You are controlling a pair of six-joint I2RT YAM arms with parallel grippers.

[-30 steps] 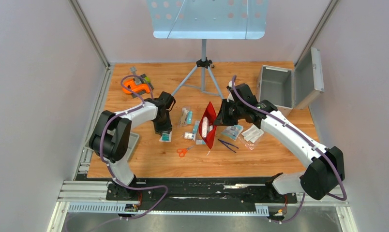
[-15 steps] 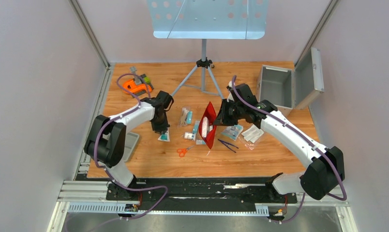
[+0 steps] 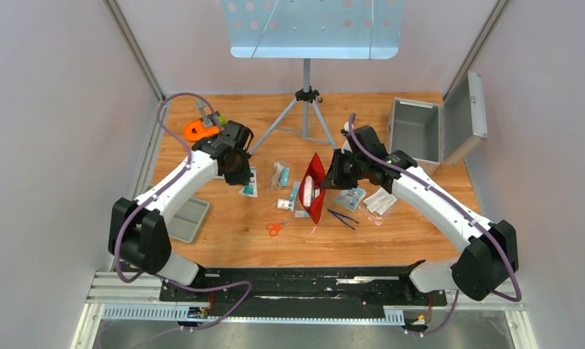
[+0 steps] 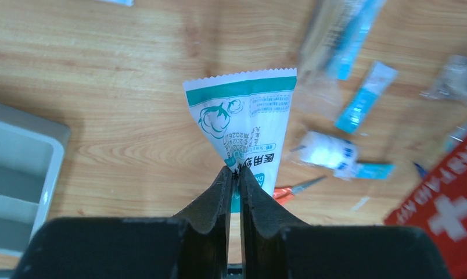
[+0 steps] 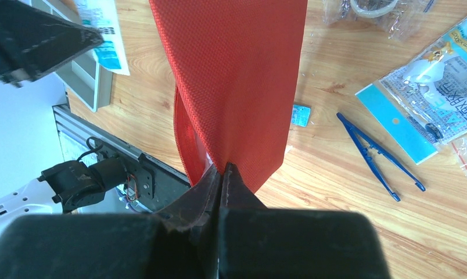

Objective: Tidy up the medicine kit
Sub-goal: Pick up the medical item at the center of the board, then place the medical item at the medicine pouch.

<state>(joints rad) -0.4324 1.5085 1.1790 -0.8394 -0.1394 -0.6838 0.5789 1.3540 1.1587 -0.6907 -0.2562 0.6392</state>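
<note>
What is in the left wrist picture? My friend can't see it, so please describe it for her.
The left end effector pinches a white-and-teal packet with a cotton-plant drawing, the wooden table blurry behind it. A grey tray sits at the left edge and a red pouch with a white cross at the lower right.

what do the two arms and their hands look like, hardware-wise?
The left arm and right arm have white links with black joint housings. A purple cable runs along each. The left hand and right hand are black, each with two tapered fingers. No markings visible.
</note>
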